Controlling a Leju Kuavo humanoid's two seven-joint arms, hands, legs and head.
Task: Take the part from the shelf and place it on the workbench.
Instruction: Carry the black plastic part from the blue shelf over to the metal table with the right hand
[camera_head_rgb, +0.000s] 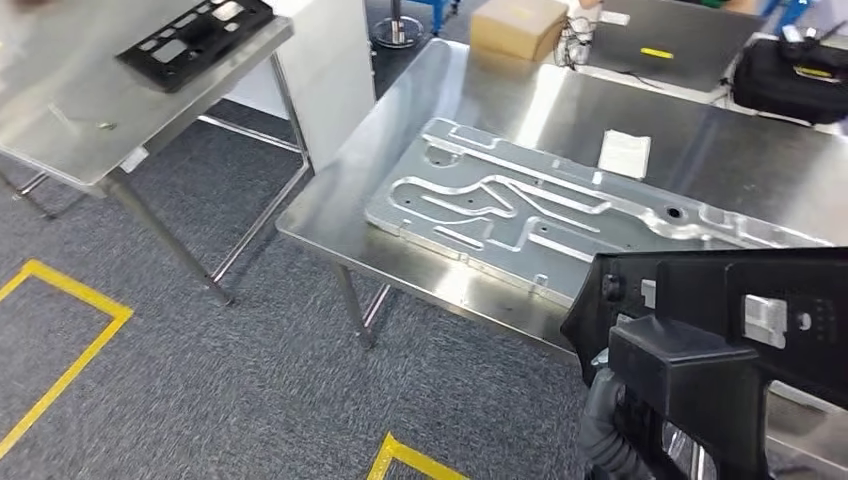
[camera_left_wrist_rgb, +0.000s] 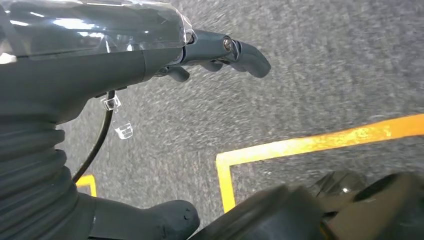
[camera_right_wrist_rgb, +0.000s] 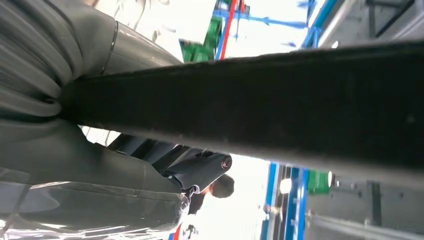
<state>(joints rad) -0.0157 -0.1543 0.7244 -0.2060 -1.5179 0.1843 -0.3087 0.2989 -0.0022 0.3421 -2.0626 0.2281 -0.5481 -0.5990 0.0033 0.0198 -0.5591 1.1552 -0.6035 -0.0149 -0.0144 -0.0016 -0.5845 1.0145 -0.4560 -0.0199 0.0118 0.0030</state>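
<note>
Over at ten o'clock a small steel table (camera_head_rgb: 60, 120) carries a spare black panel (camera_head_rgb: 195, 28), untouched. The left hand (camera_left_wrist_rgb: 220, 52) hangs over the grey carpet (camera_left_wrist_rgb: 320, 75) near a yellow floor line (camera_left_wrist_rgb: 310, 142), fingers loosely curled and holding nothing. At centre stands the steel workbench (camera_head_rgb: 400, 130), with a large machined aluminium plate (camera_head_rgb: 520, 205) lying on it. At four o'clock the black part (camera_head_rgb: 730, 300) is carried low in front of the robot, its far edge overlapping the bench's near edge. The right hand (camera_right_wrist_rgb: 150, 185) grips it from beneath, the part lying across its fingers. I judge the pick done and only the set-down left.
</note>
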